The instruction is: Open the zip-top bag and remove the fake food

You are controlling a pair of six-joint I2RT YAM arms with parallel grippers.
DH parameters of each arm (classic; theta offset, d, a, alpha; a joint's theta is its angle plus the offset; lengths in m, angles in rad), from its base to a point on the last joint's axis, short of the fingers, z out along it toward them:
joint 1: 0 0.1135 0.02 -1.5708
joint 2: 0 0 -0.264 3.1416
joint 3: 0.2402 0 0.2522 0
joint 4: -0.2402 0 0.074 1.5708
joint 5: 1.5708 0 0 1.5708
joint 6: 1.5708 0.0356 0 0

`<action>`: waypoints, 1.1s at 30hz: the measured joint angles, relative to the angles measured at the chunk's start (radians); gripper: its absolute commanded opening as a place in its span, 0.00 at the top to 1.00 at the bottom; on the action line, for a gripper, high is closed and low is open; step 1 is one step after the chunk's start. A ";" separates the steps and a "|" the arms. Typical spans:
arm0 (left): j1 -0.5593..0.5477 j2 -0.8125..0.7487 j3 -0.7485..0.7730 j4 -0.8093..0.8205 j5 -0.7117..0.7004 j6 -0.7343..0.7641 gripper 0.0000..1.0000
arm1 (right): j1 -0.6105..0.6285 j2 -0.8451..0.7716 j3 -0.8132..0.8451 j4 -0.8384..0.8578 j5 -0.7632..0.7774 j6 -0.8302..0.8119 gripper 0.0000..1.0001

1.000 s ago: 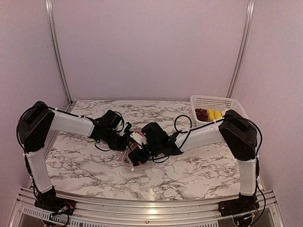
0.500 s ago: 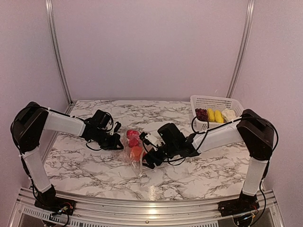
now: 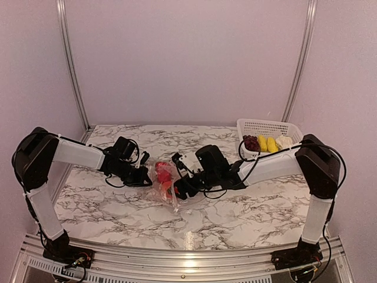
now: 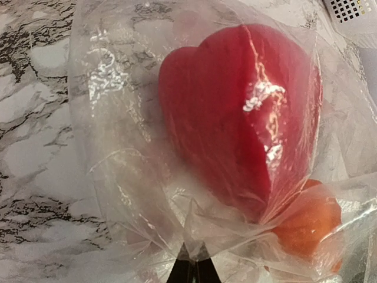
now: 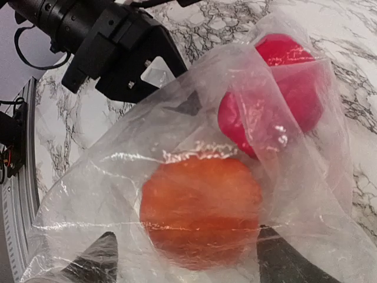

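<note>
The zip-top bag [image 3: 160, 190] sits mid-table [image 3: 247, 215] between my two arms. I count two pieces inside, one red piece [image 4: 235, 118] and one orange-red ball [image 5: 200, 209] touching it. The white basket [image 3: 259, 125] at the far right holds one grape cluster [image 3: 251, 142], two yellow pieces [image 3: 266, 142] and one pale piece [image 3: 285, 142]. The left gripper [image 4: 191, 270] reaches in low and is pinched tight on the film. The right gripper [image 5: 187, 256] straddles the ball end with its fingers spread wide.

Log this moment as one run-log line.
left gripper shut on zip-top bag | right gripper open at bag | red piece, orange ball inside | basket holds yellow pieces
</note>
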 measured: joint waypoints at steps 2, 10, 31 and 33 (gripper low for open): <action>0.000 0.000 0.000 0.000 0.000 0.000 1.00 | 0.000 0.015 0.034 0.008 0.005 0.024 0.22; 0.000 0.000 0.000 0.000 0.000 0.000 1.00 | 0.000 0.116 0.125 -0.011 0.048 0.081 0.23; 0.001 0.000 -0.001 0.000 0.000 0.003 1.00 | -0.004 0.184 0.163 -0.039 0.092 0.119 0.23; 0.007 -0.001 -0.006 0.001 0.000 0.003 1.00 | -0.008 0.157 0.130 -0.040 0.089 0.112 0.23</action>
